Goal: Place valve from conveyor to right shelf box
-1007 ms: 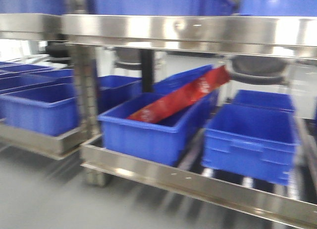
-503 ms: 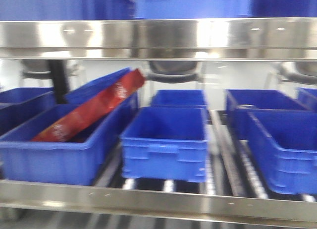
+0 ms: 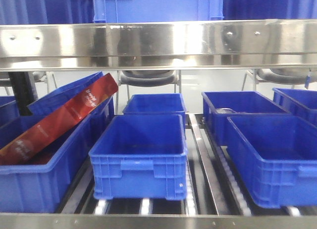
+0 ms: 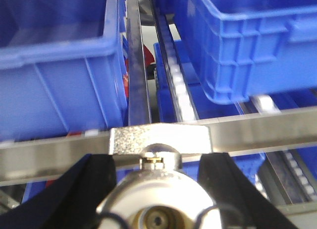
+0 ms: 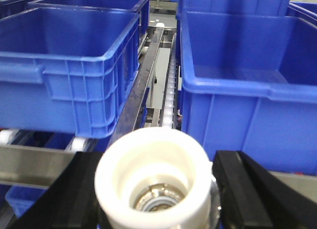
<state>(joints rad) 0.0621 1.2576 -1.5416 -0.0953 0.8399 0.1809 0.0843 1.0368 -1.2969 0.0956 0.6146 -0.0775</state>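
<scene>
In the left wrist view my left gripper (image 4: pixel 157 192) is shut on a silver metal valve (image 4: pixel 158 209) whose flat handle (image 4: pixel 158 139) points forward. Black fingers (image 4: pixel 89 189) press both its sides. The right wrist view shows my right gripper (image 5: pixel 158 199) shut on a white plastic valve (image 5: pixel 124 164), its open mouth facing the camera with metal inside. Both hang just before the shelf's steel front rail (image 4: pixel 267 132). Blue shelf boxes (image 5: pixel 247 90) stand behind it on rollers. The conveyor is out of view, and neither gripper shows in the front view.
The front view faces a steel shelf (image 3: pixel 158 43) holding several blue boxes on roller tracks. One box is in the middle (image 3: pixel 138 159) and one at the right (image 3: pixel 277 154). The left one (image 3: pixel 29 184) contains a tilted red package (image 3: pixel 59 120). More blue boxes sit on the level above.
The front view has swung rightward along the shelf. The box with the red package slid from the centre to the left edge, and the picture is now sharp.
</scene>
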